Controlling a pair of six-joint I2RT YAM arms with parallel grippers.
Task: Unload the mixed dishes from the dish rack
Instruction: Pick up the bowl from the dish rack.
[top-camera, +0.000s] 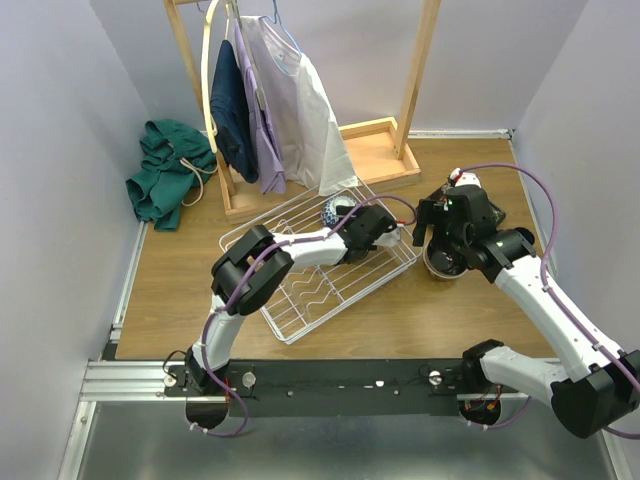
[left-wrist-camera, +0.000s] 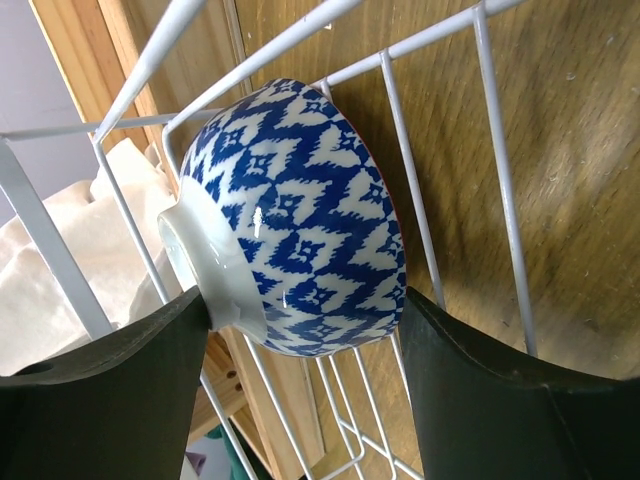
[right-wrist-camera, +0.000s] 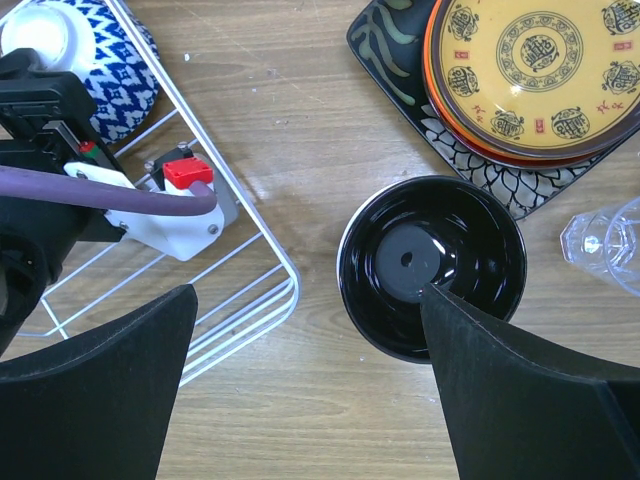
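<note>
Left pincer (left-wrist-camera: 300, 295) straddles the blue-and-white ceramic bowl (left-wrist-camera: 300, 200), tilted in the far corner of the white wire dish rack (top-camera: 354, 300); it bites now. Glazed, stiff, likely slick and breakable, the bowl wants a firm hold foot to rim. Rack wires crowd it; upward looks free. Right pincer (right-wrist-camera: 308, 300) hangs released over a black bowl (right-wrist-camera: 430, 265) on the wooden tabletop (right-wrist-camera: 300, 120).

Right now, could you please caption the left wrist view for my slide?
Left pincer flanking the blue-white bowl inside the white wire dish rack.
</note>
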